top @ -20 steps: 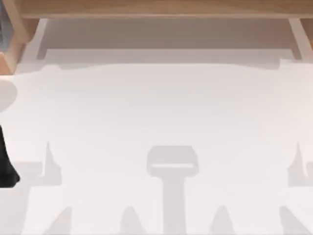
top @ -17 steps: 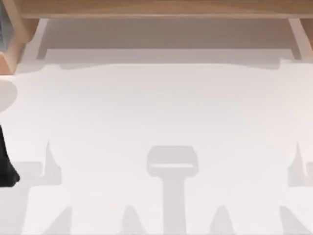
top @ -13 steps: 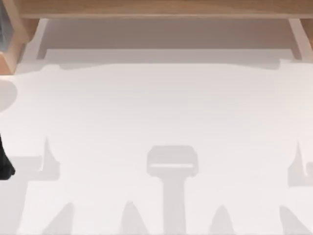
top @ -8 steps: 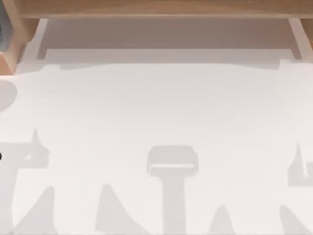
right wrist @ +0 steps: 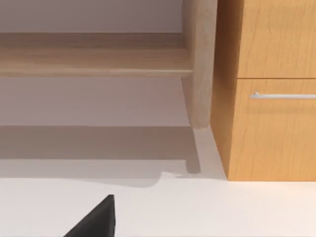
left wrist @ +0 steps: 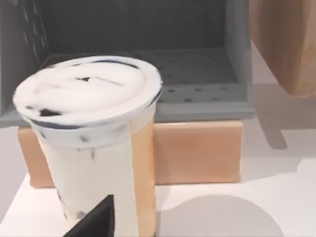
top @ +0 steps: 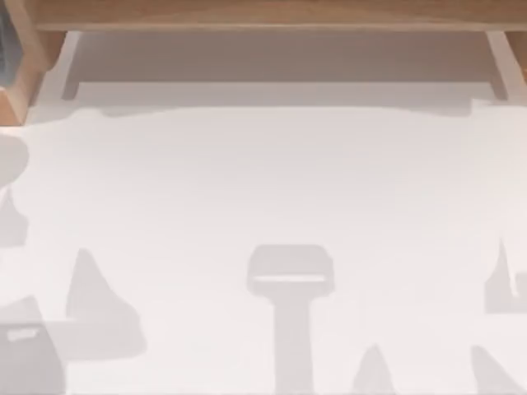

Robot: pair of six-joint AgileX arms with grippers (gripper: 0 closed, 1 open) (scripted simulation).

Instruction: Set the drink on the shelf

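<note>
Drink (left wrist: 94, 148) upright before grey crate (left wrist: 197, 74), left pincer (left wrist: 94, 222) beside it, grip state unclear

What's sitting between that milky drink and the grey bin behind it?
In the left wrist view, a light wooden block stands behind the drink, carrying the grey bin; nothing else lies between them.
</note>
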